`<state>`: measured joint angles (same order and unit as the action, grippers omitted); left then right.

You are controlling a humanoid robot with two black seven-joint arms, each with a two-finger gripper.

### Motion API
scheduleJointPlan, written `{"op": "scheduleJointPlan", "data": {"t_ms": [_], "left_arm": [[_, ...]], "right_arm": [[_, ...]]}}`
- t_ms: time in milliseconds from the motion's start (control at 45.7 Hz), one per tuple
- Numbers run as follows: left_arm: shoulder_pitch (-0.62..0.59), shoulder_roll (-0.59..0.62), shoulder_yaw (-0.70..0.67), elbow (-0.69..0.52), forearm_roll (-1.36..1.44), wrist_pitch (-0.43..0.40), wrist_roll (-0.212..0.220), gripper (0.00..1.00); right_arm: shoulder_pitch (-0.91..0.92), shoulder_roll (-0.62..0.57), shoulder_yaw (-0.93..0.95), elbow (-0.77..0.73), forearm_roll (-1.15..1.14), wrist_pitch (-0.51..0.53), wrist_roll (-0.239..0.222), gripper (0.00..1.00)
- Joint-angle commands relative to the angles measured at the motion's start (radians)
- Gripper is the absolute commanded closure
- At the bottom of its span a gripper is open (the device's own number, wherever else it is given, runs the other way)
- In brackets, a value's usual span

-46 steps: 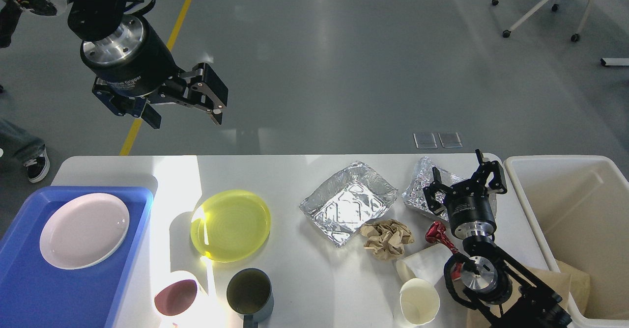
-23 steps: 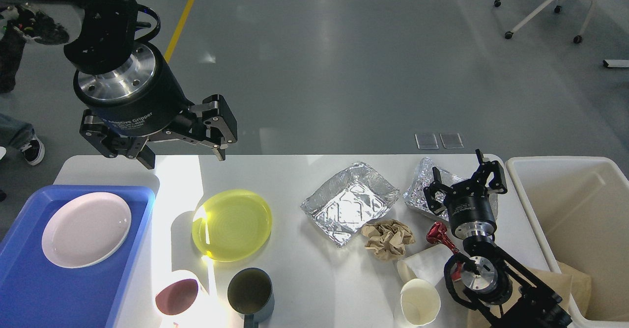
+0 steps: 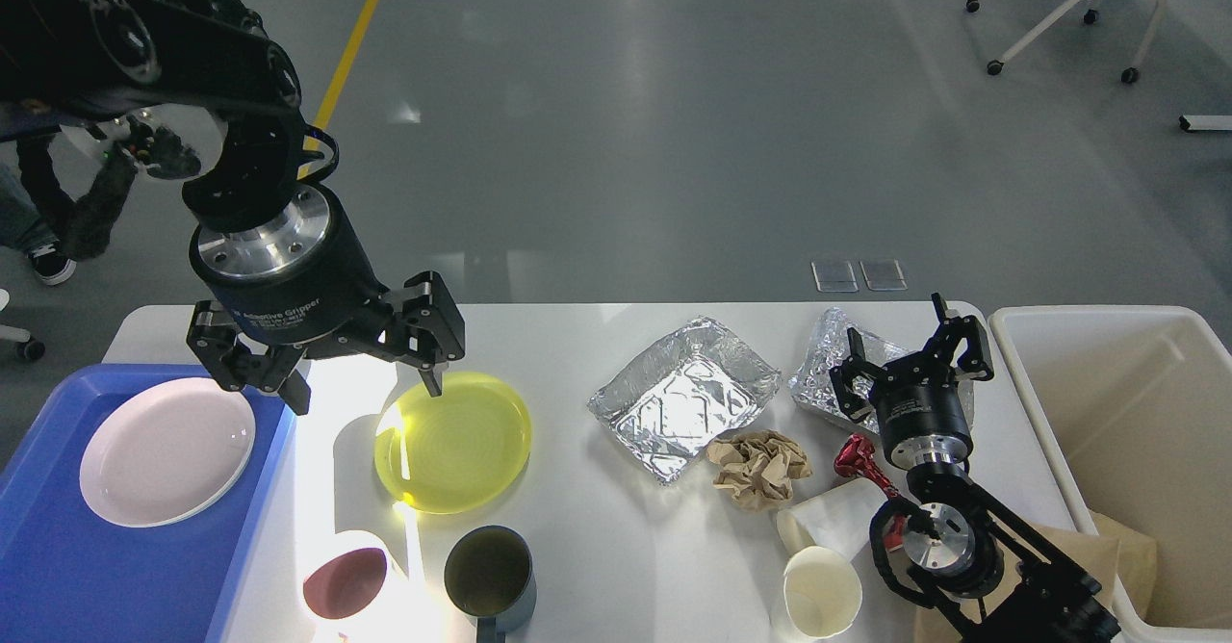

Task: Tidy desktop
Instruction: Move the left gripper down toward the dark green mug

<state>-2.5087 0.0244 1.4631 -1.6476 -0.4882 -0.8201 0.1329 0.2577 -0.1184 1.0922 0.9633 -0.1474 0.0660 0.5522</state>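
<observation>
Head view | left gripper [image 3: 364, 381] fingers spread above yellow plate [image 3: 452, 441]; right gripper [image 3: 910, 364] spread, empty; desktop [image 3: 597, 547]

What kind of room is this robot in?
Probably a lab or workshop, not a home: a bare grey floor with a yellow line, a wheeled chair, and a white desktop set with dishes and rubbish.

The desktop [image 3: 597, 547] is carrying a blue tray [image 3: 58, 566], yellow plate [image 3: 452, 441], foil trays [image 3: 683, 398], crumpled paper [image 3: 758, 468] and cups [image 3: 820, 590].
</observation>
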Motion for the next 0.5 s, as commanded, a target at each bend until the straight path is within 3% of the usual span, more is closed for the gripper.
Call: {"op": "scheduleJointPlan", "data": {"t_ms": [0,481], "left_arm": [[0.092,0.018,0.000,0.000,0.066,0.050,0.001,0.04],[0.537,0.172,-0.118,0.077,0.338,0.424,-0.016,0.08]], "right_arm": [[0.000,0.000,0.000,0.000,0.000,0.000,0.000,0.00],[0.000,-0.001,0.000,0.000,0.000,0.000,0.000,0.00]]}}
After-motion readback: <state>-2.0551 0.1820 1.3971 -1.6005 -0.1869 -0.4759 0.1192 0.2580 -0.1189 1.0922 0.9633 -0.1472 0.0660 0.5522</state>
